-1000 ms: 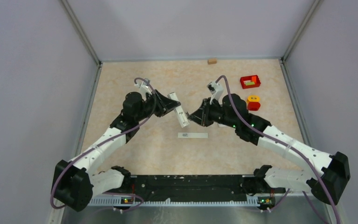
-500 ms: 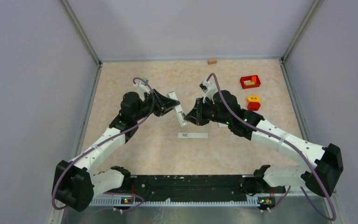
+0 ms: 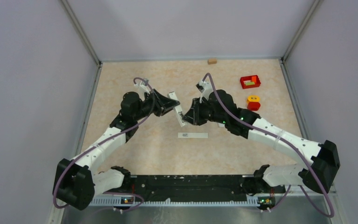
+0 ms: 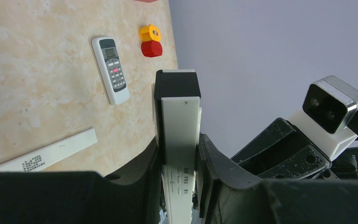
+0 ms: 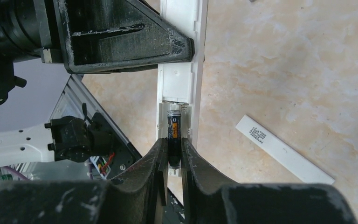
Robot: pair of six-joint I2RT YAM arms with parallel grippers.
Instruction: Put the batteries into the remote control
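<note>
The left claw [image 4: 179, 142] is closed on a long white remote control [image 4: 181, 112]. Its 2 fingers [image 4: 154, 154] press on the 2 long sides of the remote. The remote is up off the table [image 3: 135, 79], near the middle, between the 2 arms. In the view from above it is tilted. It has a black cap at its far end.

The right claw [image 5: 173, 142] comes to the remote from the other side. It is narrow. 1 small dark battery [image 5: 173, 126] sits between its 2 fingers [image 5: 156, 158]. The battery has a bit of orange and blue on it. It lies in the open slot on the back of the remote, in line with the remote's long side. The fingers are right beside the battery on both sides. The pictures do not show whether they pinch it or only sit next to it.

A long flat white bar [image 3: 192, 135] with a small dark label lies on the table, just in front of the 2 claws.

A smaller handset [image 4: 110, 70] with a dark screen and rows of grey buttons lies flat on the table. Near it stands a yellow and red block [image 4: 150, 41]. A red box [image 3: 250, 81] is behind that block, on the right side. A little wooden block [image 3: 211, 60] sits at the far edge of the table.
</note>
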